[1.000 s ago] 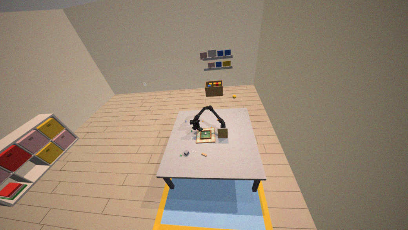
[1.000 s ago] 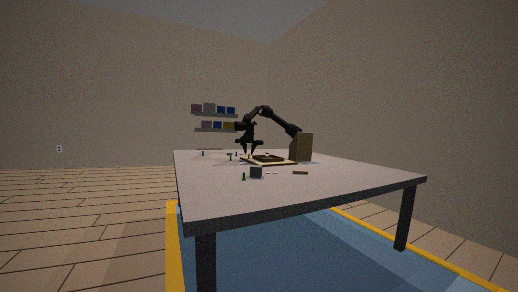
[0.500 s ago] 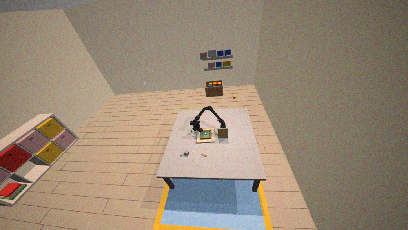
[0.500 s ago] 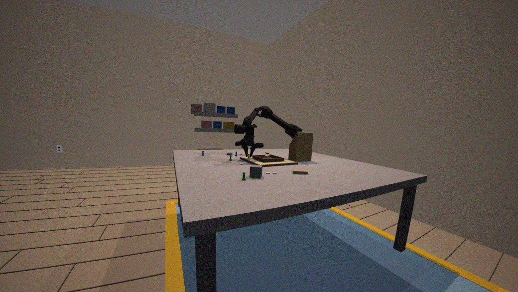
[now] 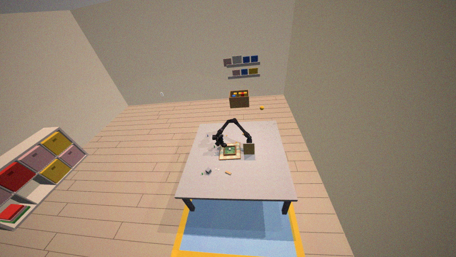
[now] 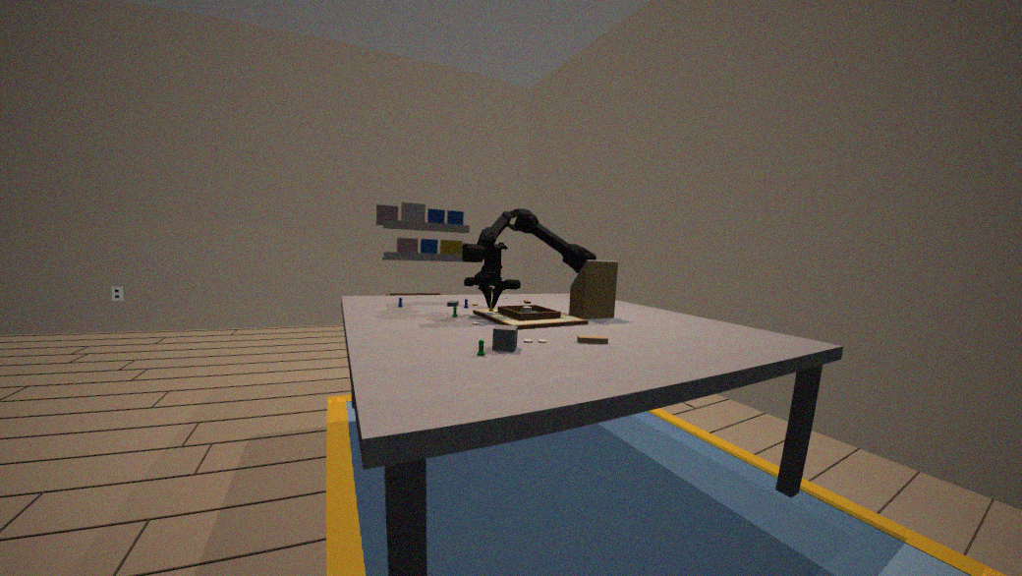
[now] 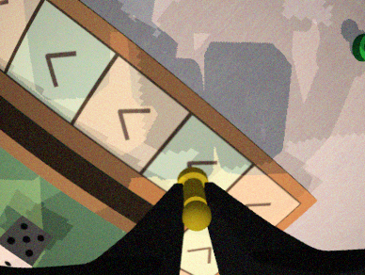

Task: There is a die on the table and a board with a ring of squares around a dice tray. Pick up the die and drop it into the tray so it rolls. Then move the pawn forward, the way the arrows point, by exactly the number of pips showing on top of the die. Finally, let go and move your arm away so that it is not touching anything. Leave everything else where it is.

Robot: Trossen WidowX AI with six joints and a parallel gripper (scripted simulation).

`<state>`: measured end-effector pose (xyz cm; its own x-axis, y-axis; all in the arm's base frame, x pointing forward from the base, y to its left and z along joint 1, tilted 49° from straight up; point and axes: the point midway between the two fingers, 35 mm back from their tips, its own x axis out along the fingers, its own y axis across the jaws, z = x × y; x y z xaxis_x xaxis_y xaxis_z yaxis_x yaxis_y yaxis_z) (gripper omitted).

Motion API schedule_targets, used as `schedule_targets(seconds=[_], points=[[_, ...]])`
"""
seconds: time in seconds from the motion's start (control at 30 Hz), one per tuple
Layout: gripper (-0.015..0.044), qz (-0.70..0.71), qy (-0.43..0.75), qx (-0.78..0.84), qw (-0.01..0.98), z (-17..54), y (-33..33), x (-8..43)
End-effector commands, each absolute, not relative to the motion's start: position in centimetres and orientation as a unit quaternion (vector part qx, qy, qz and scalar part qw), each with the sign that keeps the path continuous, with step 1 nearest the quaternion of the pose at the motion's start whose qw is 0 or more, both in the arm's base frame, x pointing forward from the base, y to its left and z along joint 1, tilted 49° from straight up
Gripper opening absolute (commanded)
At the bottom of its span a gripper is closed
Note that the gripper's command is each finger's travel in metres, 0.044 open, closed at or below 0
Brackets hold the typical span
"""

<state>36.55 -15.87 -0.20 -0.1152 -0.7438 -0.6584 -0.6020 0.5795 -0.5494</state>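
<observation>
Matte black nearly all over, from shoulder to tip. Slim, tube-like arm links [image 5: 242, 128] [image 6: 548, 234], with a chunkier, rounded elbow joint [image 5: 233, 120] [image 6: 525, 220]. Blocky and knobbly around the wrist section [image 5: 218, 137] [image 6: 490, 256], with a stubby dark cylinder [image 5: 214, 137] [image 6: 473, 252] jutting out sideways. Below that, black jaws [image 5: 221, 145] [image 6: 491, 308], wide at the top and tapering to narrow tips. Smooth and plain up close, sloping-edged. Too small and dark to make out screws, cables or markings.
</observation>
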Motion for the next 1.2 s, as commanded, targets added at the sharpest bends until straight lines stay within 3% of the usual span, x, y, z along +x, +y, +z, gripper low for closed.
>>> schedule_targets(seconds=[0.0, 0.53, 0.93, 1.17], points=[[0.0000, -0.074, 0.737, -0.455, 0.494, 1.3, -14.1, 37.4], [0.0000, -0.072, 0.740, -0.454, 0.491, 7.7, -7.2, 37.7], [0.0000, -0.073, 0.740, -0.455, 0.491, -0.5, -9.7, 37.7], [0.0000, -0.073, 0.740, -0.455, 0.491, -1.6, -10.5, 37.5]])
